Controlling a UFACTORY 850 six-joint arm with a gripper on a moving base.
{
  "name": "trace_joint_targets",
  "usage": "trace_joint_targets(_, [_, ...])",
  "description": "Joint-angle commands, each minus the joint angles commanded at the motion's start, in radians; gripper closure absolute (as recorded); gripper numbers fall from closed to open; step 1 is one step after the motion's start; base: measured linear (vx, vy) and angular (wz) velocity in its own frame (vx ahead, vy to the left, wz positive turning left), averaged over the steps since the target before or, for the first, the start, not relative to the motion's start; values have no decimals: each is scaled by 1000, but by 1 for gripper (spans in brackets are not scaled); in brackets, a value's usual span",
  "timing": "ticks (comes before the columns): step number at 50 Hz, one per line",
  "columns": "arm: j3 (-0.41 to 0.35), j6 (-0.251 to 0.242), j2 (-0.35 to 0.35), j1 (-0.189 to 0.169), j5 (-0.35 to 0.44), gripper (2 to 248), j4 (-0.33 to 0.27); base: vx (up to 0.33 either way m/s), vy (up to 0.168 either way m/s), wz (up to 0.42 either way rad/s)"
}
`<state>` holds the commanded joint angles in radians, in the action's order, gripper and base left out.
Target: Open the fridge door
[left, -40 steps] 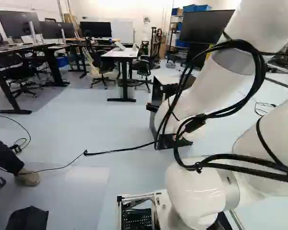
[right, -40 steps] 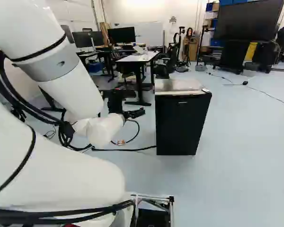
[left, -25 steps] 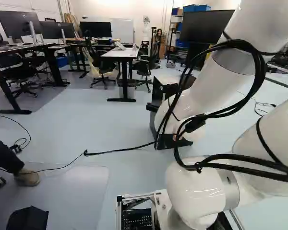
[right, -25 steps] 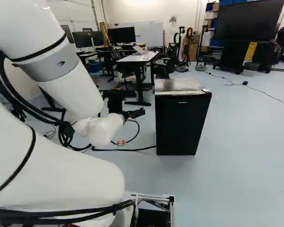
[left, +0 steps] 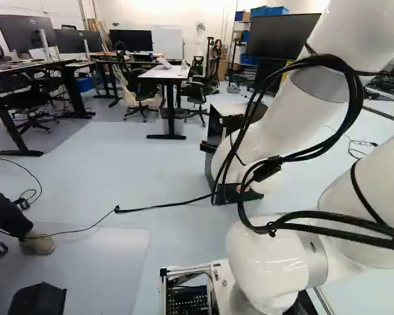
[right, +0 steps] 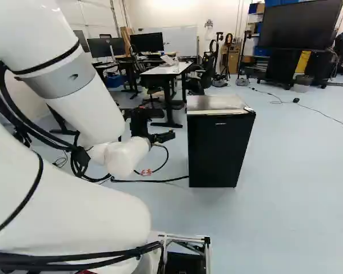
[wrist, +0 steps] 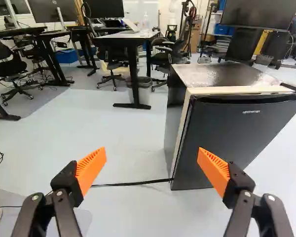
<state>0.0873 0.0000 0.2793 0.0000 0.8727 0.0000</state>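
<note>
Hand (right: 167, 124) spread wide, left of center in right base view. Black fridge (right: 220, 149) right of center there, on the floor (right: 297, 188); wrist view puts it ahead of the hand, apart from it. Fridge door (wrist: 237, 133) looks closed.

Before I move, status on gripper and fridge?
Gripper open, nothing between its pads. Fridge door shut, ahead of the gripper. Black cord on the floor, running to the fridge.

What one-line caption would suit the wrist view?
Orange-padded fingers spread open, the black fridge ahead with its door closed, a desk beyond.
</note>
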Motion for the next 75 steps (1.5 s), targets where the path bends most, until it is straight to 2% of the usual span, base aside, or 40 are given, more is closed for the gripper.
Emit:
trace_joint_targets(14, [8, 0, -9, 0, 0, 3, 0, 0, 0, 0])
trace_joint_targets(42, [82, 0, -94, 2, 0, 3, 1, 0, 0, 0])
trace_joint_targets(75, [223, 0, -243, 50, 0, 3, 72, 0, 0, 0])
